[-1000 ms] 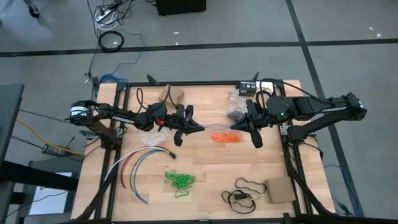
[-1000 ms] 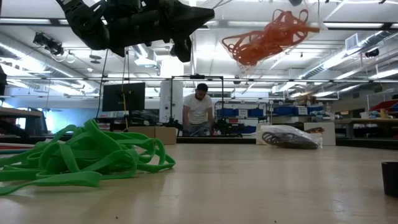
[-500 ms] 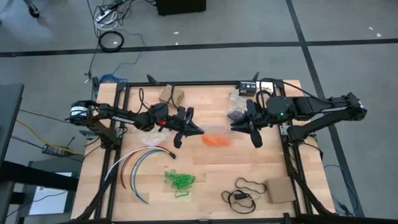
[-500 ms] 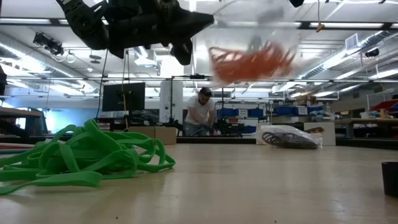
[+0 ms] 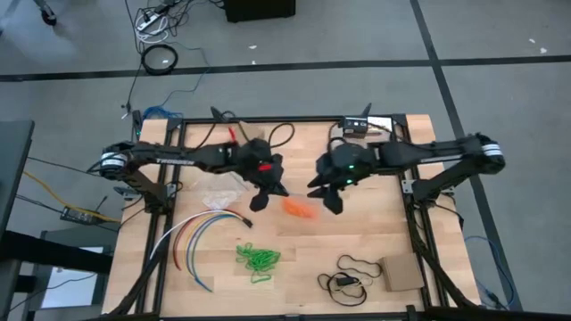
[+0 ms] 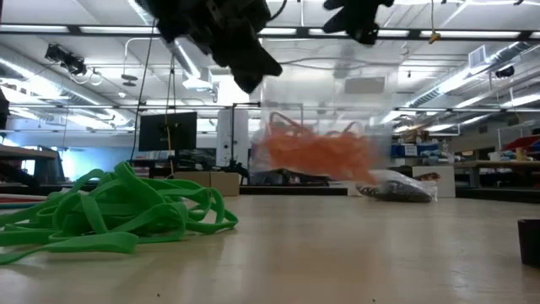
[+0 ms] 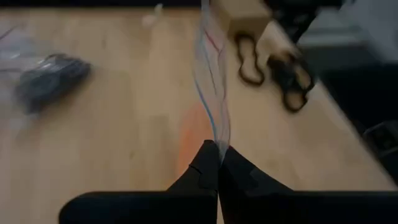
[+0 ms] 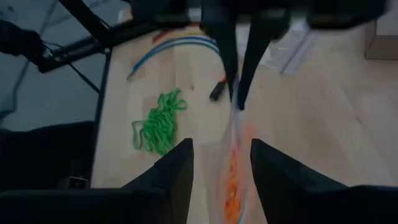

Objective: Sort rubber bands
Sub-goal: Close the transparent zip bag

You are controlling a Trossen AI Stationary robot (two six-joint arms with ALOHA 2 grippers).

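Orange rubber bands hang in a clear bag at the high view's centre, above the table. The left gripper is pressed together, pinching the bag's edge; the right gripper is spread, holding nothing. Green rubber bands lie heaped at lower centre-left.

No text, label, brand, number or sign can be read in any of the views.
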